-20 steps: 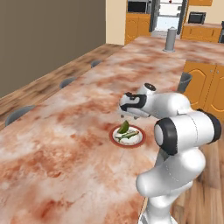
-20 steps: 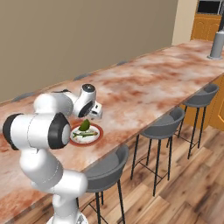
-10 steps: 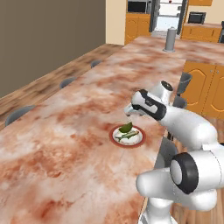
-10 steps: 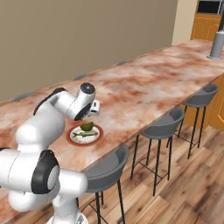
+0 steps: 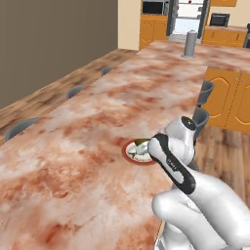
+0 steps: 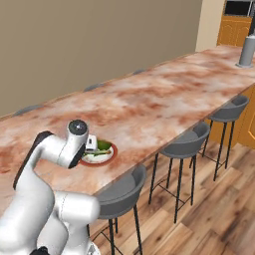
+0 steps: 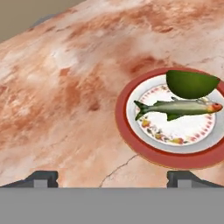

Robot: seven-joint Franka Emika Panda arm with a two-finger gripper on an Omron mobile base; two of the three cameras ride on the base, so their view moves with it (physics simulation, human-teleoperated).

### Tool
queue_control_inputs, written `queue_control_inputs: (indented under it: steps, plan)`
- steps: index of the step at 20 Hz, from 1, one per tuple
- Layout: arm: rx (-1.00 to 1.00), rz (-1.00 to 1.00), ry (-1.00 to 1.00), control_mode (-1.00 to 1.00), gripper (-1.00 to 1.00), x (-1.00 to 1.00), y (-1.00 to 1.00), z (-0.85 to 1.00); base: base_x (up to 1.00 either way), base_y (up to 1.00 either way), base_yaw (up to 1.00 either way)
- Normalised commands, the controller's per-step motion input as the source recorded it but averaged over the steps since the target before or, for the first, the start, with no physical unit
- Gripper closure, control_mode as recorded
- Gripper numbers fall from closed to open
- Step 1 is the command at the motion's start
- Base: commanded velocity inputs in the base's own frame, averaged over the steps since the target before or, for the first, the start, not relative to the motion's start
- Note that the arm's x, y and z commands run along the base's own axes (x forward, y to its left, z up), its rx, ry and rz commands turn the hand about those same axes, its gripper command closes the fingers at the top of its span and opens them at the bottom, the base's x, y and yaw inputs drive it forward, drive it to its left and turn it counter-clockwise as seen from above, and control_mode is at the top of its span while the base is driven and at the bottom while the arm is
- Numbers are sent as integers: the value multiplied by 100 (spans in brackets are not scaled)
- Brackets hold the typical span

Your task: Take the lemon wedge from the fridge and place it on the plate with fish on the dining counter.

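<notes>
Near counter edge (image 5: 166, 205), plate (image 7: 144, 148), lemon wedge (image 7: 191, 83)

The plate (image 7: 175, 155) is sitting on the dining counter (image 5: 97, 127), near the edge where the stools (image 6: 189, 144) are standing. The fish (image 7: 179, 107) is lying across the middle of the plate, and the lemon wedge (image 7: 191, 83) is resting on the plate just beyond the fish. A canister (image 5: 190, 44) is standing at the counter's far end, well apart from the plate.
</notes>
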Motion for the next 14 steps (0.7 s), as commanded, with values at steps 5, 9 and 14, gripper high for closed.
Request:
queue_control_inputs:
  steps: [5, 9, 14]
  plan:
    - [-32, 33, -13, -100, -100, -100, 72, -23, 0, 0, 0]
    - [-41, 37, -2, -100, -100, -100, 100, -4, 0, 0, 0]
    - [-26, 42, -8, -100, -100, -85, 96, 22, 0, 0, 0]
